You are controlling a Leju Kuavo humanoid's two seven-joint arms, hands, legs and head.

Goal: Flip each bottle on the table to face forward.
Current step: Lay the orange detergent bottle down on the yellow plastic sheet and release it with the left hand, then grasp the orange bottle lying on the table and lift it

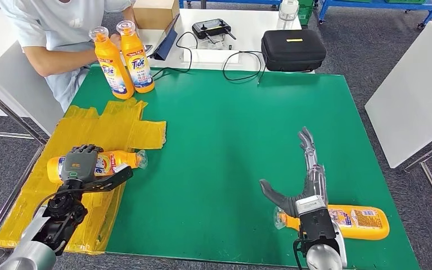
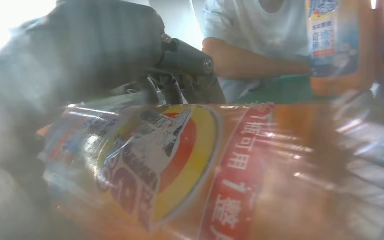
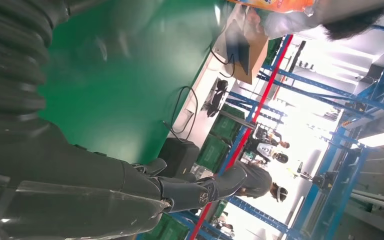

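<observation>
Down at the near left, the robot's left hand (image 1: 80,163) is wrapped over the middle of an orange bottle (image 1: 112,162) that lies on its side. The hand grips it, fingers curled around the label. The bottle's clear cap points toward the middle of the worktop (image 1: 230,140). From the left wrist camera the bottle's label (image 2: 175,160) is very close and blurry, with red and yellow shapes on it. Under the bottle is a patch of yellow tape (image 1: 112,129) stuck on the green top.

Over at the near right, the right hand (image 1: 306,174) holds nothing. Its fingers are stretched out straight and its thumb sticks out to the side. Just behind it lies a second orange bottle (image 1: 360,220), also on its side, with the robot's wrist in front of its neck. The printed back label faces up.

Far across the worktop, at the left corner, two more orange bottles (image 1: 125,59) stand upright close together. A person (image 1: 56,34) in a light shirt sits right behind them.

Past the green top is a white table (image 1: 247,22). On it sit a black case (image 1: 292,49), a black controller (image 1: 212,27), a cardboard box (image 1: 154,12) and some black cables (image 1: 242,62) that curl onto the green edge.
</observation>
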